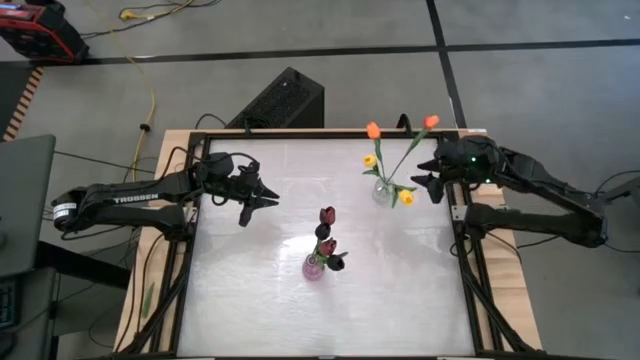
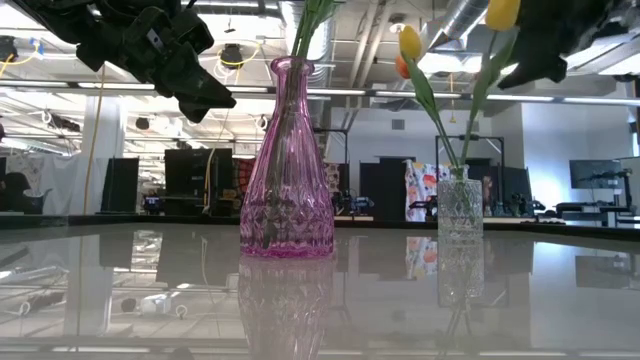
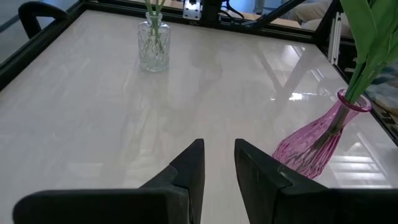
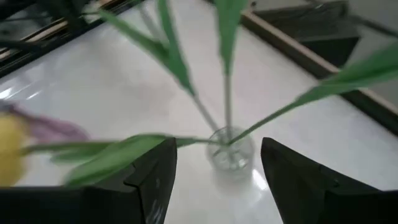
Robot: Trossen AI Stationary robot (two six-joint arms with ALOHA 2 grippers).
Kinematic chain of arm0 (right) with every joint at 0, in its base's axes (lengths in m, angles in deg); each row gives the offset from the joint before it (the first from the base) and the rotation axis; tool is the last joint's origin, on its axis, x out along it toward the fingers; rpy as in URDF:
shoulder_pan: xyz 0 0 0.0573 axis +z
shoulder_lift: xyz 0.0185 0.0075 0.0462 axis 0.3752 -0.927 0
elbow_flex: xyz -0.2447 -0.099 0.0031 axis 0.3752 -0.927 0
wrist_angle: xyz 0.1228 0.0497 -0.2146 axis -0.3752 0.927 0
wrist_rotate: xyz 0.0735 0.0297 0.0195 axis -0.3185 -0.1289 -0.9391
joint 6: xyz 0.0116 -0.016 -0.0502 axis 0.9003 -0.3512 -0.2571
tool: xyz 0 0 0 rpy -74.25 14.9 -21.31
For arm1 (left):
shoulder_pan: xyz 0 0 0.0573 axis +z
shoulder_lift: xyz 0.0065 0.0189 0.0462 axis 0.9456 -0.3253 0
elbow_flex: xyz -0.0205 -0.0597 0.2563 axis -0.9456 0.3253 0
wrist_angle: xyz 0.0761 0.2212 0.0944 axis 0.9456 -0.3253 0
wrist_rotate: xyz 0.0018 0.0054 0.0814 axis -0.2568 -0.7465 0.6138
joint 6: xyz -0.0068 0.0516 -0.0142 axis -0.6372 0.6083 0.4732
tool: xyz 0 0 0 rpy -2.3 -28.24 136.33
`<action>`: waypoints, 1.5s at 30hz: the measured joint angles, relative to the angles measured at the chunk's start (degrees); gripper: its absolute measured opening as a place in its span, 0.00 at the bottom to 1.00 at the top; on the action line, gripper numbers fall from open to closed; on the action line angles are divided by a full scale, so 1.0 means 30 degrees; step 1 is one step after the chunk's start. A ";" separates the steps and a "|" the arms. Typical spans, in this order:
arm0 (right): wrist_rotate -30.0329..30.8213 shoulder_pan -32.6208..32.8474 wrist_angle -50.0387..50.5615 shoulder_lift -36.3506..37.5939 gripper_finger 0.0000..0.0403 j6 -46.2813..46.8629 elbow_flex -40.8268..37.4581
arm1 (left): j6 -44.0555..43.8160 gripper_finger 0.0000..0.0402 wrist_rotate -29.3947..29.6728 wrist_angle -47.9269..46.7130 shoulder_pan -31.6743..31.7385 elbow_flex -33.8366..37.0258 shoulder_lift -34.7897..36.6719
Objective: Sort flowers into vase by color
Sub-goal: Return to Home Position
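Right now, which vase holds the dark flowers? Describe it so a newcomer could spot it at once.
On the white table, look near the middle. There stands a pink ribbed vase with a wide base and narrow neck, holding dark maroon flowers. The only other vase, by the right arm, is clear and holds yellow and orange flowers.

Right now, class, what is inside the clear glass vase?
Four tulips stand in the clear vase: two orange tulips and two yellow tulips. Their stems show through the neck; the patterned glass hides the stem ends.
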 joint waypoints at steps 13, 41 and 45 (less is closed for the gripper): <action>-0.1395 0.0000 0.7429 -0.1697 0.65 0.0000 0.7037 | 0.0223 0.19 -0.0185 -0.0055 0.0000 -0.0378 0.0000; -0.3784 1.0069 -0.1651 -0.0586 0.04 0.4282 -0.2056 | -0.0095 0.19 -0.0674 -0.0878 -0.0993 -0.2965 0.3257; 0.0269 1.3544 -0.5099 0.0684 0.07 0.3303 -0.4050 | 0.0472 0.19 -0.0630 -0.1464 -0.1265 -0.2915 0.3812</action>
